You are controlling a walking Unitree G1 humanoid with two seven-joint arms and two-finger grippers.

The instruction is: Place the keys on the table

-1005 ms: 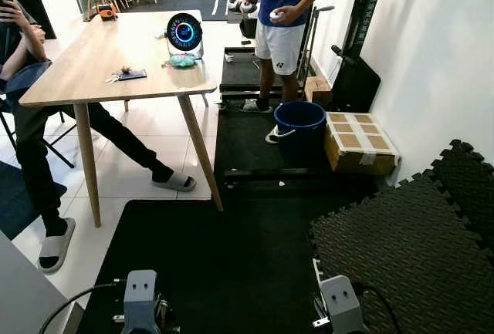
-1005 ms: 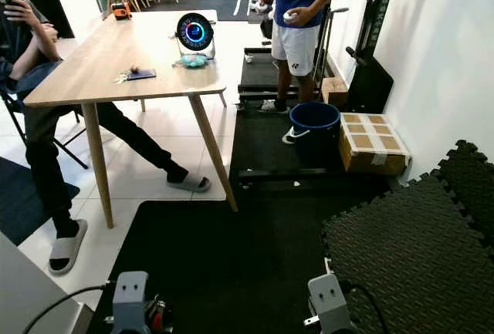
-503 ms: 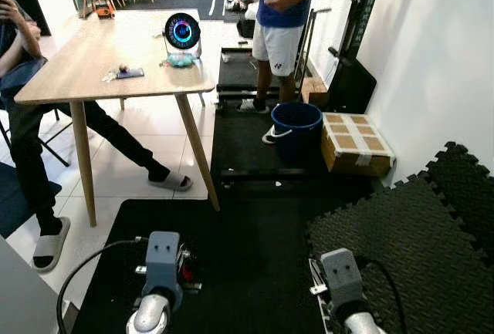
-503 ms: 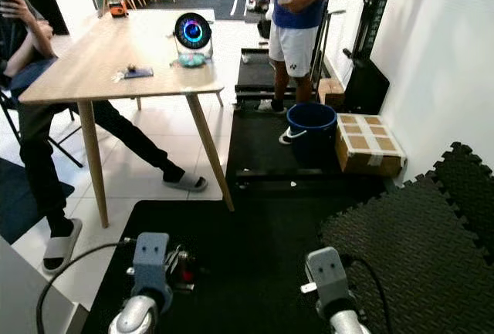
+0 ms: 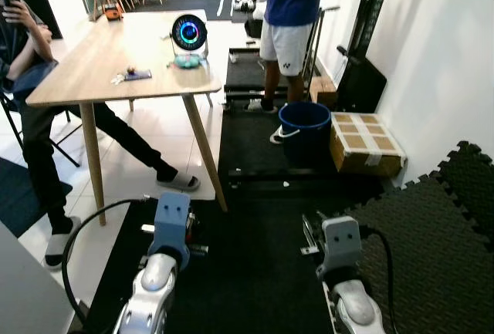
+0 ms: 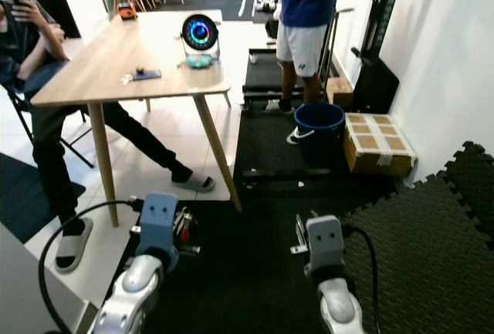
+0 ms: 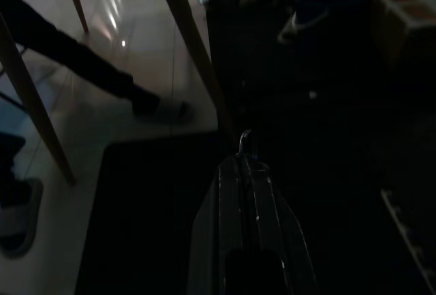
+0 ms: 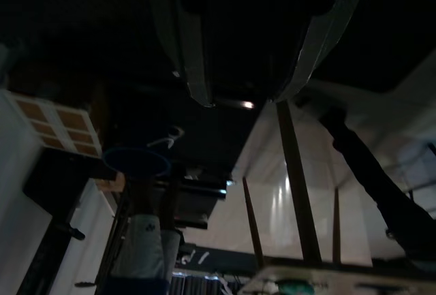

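Note:
My left gripper (image 7: 243, 162) is shut, and a small metal key ring (image 7: 244, 142) juts out from between its fingertips. In the eye views the left wrist (image 5: 171, 215) is raised low in front of me over the black mat, with a bit of red (image 6: 184, 226) beside it. The wooden table (image 5: 85, 64) stands ahead to my left, well beyond the gripper. A dark flat item (image 5: 139, 75) and a small metal bunch (image 5: 117, 79) lie on it. The right gripper (image 8: 252, 63) is open with nothing between its fingers.
A round lit fan (image 5: 189, 33) stands at the table's right edge. A seated person (image 5: 27, 72) stretches legs under the table. Another person (image 5: 289, 10) stands by a blue bucket (image 5: 303, 126) and a cardboard box (image 5: 367, 143). Foam mats (image 5: 432, 226) lie at right.
Both arms have risen from the bottom edge further into view. The camera has shifted a little; the table stays ahead to the left.

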